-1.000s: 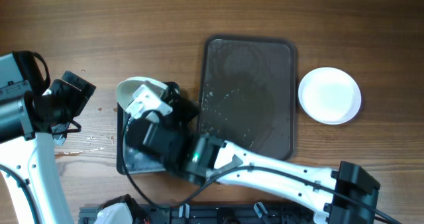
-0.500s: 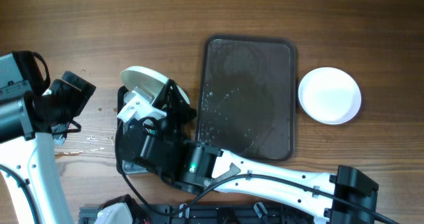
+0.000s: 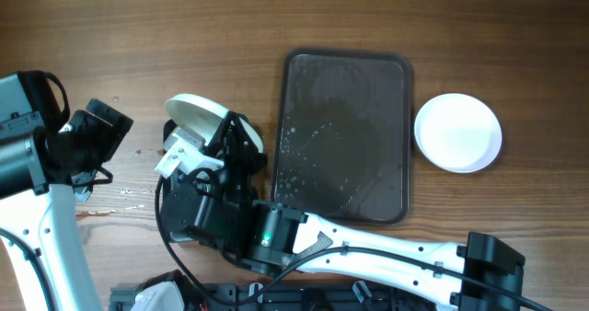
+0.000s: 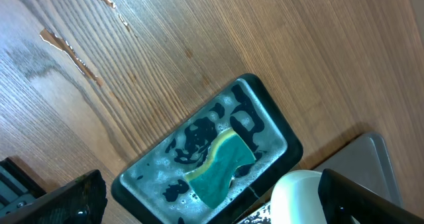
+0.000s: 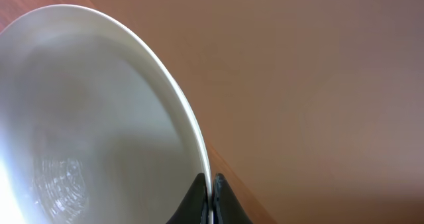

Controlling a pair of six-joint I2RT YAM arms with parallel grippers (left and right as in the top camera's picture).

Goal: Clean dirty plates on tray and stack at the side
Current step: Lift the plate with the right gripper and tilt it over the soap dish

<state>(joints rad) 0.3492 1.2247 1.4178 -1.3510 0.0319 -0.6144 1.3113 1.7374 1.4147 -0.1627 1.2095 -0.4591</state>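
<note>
A plate (image 5: pixel 99 118) is clamped at its rim by the right end effector (image 5: pixel 211 196) and held tilted above the basin (image 4: pixel 268 111), at the wet tray's (image 3: pixel 345 72) 9 o'clock. A second plate (image 3: pixel 457 132) is set on the surface (image 3: pixel 184 35) at the tray's 3 o'clock. The left end effector (image 3: pixel 106 122) is held with fingers apart.

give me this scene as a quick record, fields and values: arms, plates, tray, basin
right gripper: shut on rim of round white plate, tilted at edge of black water basin
left gripper: open, empty
green sponge: in the basin
dark brown rectangular tray: wet, no plates on it
other white plate: on wooden table right of tray, count unclear
</note>
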